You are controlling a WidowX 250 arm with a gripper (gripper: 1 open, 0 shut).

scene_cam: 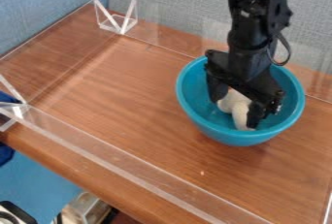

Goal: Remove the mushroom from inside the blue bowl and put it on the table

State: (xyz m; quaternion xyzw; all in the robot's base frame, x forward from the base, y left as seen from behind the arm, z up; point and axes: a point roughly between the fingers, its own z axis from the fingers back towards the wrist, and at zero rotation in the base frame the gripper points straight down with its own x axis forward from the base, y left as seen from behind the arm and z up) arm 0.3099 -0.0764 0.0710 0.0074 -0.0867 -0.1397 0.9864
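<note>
The black pincer (242, 94) reaches straight down into the teal-blue bowl (197, 102), its jaws spread wide on either side of the mushroom (239, 110). The mushroom lies inside the bowl, its cream-white stem showing between the fingers; whether they touch it cannot be told. The bowl sits on the brown wood-grain bench (111, 92), near the back clear acrylic wall (293, 76).

I see only a cream patch of the mushroom (238, 109) inside the blue bowl (208, 121); my gripper (243, 102) hides its cap and any contact.
</note>
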